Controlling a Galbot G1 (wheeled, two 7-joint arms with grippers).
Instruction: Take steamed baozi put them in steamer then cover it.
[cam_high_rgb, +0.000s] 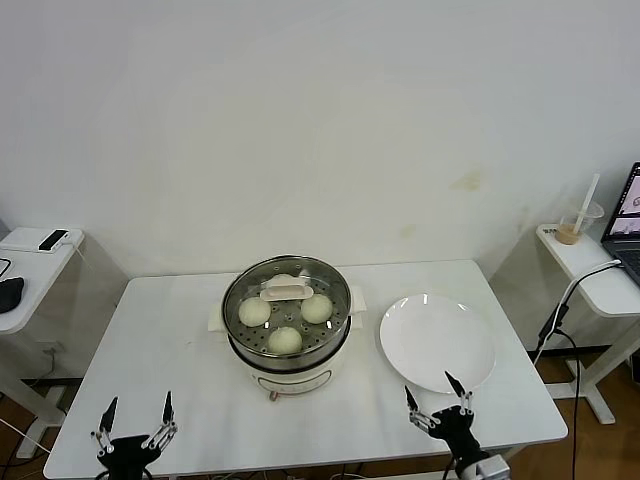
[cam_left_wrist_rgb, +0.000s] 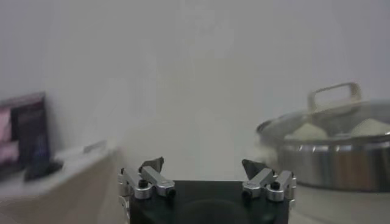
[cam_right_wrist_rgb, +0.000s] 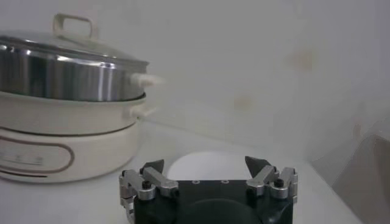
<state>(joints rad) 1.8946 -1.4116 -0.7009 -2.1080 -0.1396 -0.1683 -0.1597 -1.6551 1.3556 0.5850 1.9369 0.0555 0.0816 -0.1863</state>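
We see the buns (cam_high_rgb: 285, 338) inside the steamer (cam_high_rgb: 287, 345) at frame centre, lid (cam_high_rgb: 287, 292) on. Our left gripper (cam_high_rgb: 135, 425) and right gripper (cam_high_rgb: 440, 402) rest apart and empty, so nothing seems left.

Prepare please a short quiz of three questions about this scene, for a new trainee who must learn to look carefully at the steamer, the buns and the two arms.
1. True or false: the cover sits on the steamer.
2. How many steamed baozi show clearly through the glass in the head view? A) one B) three C) six
3. Fill in: the plate stands beside the steamer, on the robot's ____ side.

Key
1. True. The glass lid rests on the rim, handle up.
2. B. A fourth may hide under the handle; that cannot be told.
3. Right. It holds nothing. The left tool and right tool hang open at the table's near edge, holding nothing.
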